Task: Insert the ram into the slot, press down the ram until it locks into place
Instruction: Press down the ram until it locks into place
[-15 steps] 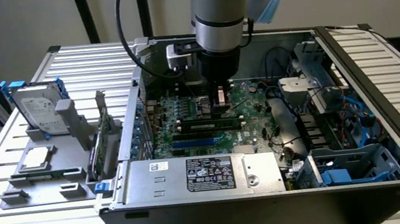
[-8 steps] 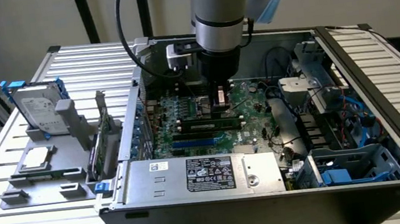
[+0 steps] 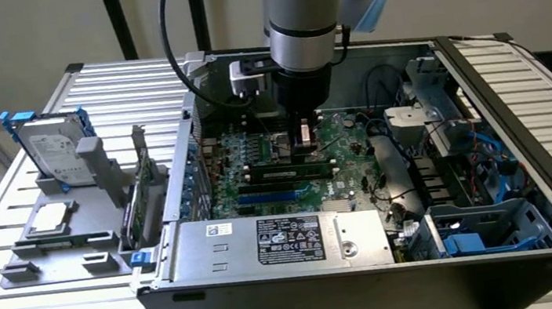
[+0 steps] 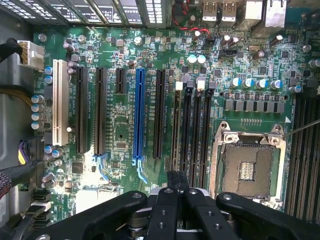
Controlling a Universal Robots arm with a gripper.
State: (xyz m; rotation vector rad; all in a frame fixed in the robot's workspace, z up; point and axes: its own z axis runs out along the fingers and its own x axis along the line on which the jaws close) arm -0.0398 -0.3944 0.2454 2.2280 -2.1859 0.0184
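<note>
Over the motherboard [image 4: 125, 115] inside the open computer case [image 3: 375, 276], the end effector [image 4: 178, 182] had its fingers pressed together, holding nothing, above the ram [image 4: 176, 135], which stood in the slot [image 4: 176, 100] among the parallel black sockets.

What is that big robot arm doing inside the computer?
A robot arm is reaching down into an open computer case. Its gripper is shut and sits low over the green motherboard, right by the row of long black memory slots. The ram isn't pinched in it but already in a slot.
</note>
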